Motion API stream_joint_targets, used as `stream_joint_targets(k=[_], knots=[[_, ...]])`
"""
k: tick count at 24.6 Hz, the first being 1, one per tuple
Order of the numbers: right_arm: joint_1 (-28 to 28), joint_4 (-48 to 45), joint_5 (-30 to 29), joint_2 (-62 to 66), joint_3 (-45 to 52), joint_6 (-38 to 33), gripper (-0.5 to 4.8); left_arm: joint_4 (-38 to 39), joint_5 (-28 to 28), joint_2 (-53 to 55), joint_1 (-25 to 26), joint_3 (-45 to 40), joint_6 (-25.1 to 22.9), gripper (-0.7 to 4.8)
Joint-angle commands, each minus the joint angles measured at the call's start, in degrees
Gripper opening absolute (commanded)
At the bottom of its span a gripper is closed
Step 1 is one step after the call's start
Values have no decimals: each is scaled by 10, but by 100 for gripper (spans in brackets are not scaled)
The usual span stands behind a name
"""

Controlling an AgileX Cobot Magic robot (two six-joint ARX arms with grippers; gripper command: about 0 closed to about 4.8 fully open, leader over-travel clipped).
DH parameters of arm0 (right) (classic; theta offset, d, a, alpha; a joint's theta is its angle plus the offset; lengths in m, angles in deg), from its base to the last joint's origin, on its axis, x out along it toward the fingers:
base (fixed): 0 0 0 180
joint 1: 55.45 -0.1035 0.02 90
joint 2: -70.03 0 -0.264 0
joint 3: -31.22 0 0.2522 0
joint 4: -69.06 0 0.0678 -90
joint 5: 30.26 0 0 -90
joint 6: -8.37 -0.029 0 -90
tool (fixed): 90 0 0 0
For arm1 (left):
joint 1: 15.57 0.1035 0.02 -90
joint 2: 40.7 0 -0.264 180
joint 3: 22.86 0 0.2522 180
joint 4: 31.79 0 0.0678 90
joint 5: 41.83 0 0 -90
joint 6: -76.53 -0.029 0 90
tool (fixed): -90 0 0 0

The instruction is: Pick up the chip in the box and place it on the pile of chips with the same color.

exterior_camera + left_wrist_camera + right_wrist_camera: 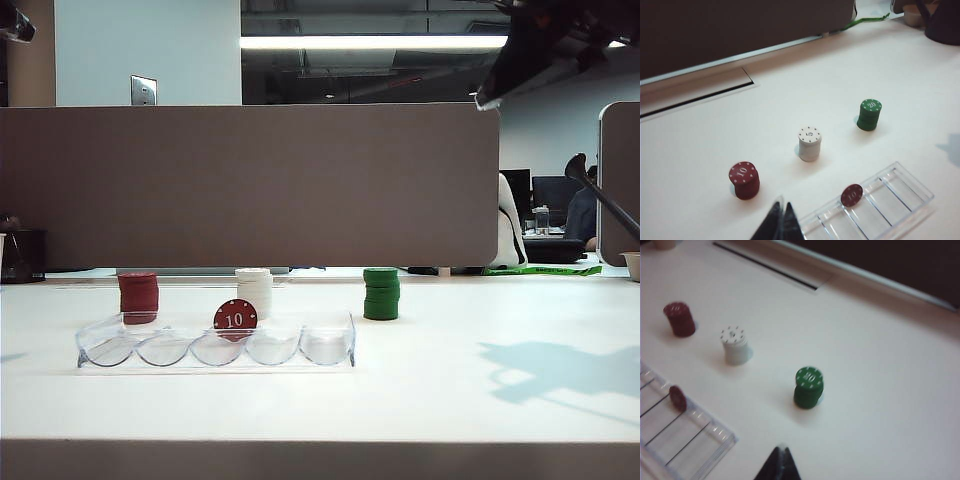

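The dark red chip [235, 318] marked "10" stands on edge in the middle slot of the clear box [330, 345], and shows again in the left wrist view [851, 195] and right wrist view [677, 398]. The pile of chips [138, 296], dark red, stands behind the box's left end [744, 179] [679, 318]. My left gripper [781, 206] is shut and empty, hovering high above the table near that pile and the box [905, 185]. My right gripper [781, 449] is shut and empty too, high over the table well to the right of the box; its dark tip [482, 100] shows at the upper right.
A white stack [255, 290] stands behind the box's middle, a green stack [381, 294] to its right. A brown partition [250, 185] closes the table's back, with a cable slot [700, 95] before it. The right arm's shadow [560, 370] lies on the table's right.
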Motion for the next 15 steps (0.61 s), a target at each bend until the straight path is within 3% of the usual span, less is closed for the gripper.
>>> stream_joint_targets(k=[1,6,10,15], knots=[[0,-33,2,-2,-3,-1,-6,20,-5,-1,0,3,0,-5],[0,-33,2,-1,-2,-3,-6,36,-12,0,0,3,-1,-6],[2,-30,17,-1,-2,-96,-6,39,-71,0,0,2,-38,-6],[1,3,10,-1,-2,-132,-6,46,-68,0,0,2,-51,-6]])
